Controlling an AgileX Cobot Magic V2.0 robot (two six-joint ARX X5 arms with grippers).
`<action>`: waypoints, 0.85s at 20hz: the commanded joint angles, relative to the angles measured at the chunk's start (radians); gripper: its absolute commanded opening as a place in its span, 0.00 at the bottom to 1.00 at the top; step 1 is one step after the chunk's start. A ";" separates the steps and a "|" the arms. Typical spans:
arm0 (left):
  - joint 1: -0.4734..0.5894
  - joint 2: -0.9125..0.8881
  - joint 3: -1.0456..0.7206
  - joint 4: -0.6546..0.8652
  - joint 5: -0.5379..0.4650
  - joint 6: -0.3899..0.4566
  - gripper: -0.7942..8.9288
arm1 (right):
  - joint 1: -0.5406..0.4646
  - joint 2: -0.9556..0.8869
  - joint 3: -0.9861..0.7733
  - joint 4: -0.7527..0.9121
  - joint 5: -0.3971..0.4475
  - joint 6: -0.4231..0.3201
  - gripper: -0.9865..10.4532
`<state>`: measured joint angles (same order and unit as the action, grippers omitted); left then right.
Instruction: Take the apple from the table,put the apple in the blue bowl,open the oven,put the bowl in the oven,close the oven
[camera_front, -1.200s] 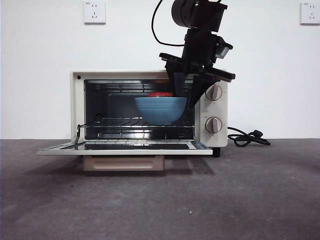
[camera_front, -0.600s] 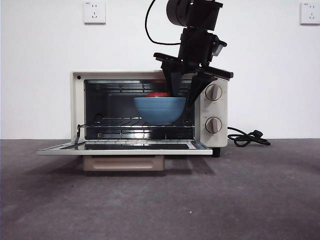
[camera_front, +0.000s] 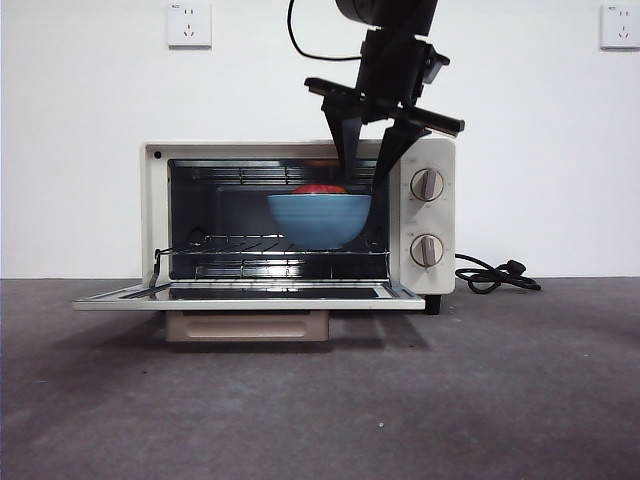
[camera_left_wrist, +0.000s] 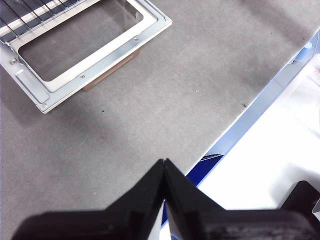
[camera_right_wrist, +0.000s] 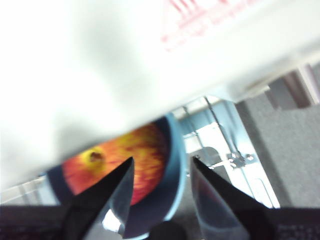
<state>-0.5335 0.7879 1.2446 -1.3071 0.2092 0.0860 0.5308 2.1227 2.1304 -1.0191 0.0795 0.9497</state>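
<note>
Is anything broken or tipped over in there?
No. The blue bowl sits upright on the rack in the oven, the apple inside it. The door hangs open, the right gripper open above the bowl's rim.

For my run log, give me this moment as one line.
apple: in blue bowl | bowl: on oven rack | door: open | right gripper: open, above bowl | left gripper: shut, waiting

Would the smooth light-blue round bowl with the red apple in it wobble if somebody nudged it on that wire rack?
Probably a little. The smooth light-blue round bowl narrows toward its base on thin rack wires, so it may rock or slide. The red apple is round and sits loose, so it could roll inside.
</note>
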 joint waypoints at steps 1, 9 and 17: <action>-0.004 -0.003 -0.009 0.005 0.000 0.011 0.08 | 0.010 -0.007 0.038 -0.005 -0.010 -0.045 0.25; 0.000 0.008 -0.009 0.048 -0.002 0.008 0.08 | 0.084 -0.007 0.356 -0.248 0.058 -0.336 0.25; 0.064 0.147 -0.009 0.173 -0.157 -0.033 0.08 | 0.227 -0.078 0.673 -0.358 0.200 -0.715 0.24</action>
<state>-0.4717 0.9390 1.2446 -1.1362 0.0551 0.0669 0.7578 2.0407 2.8002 -1.3544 0.2802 0.3161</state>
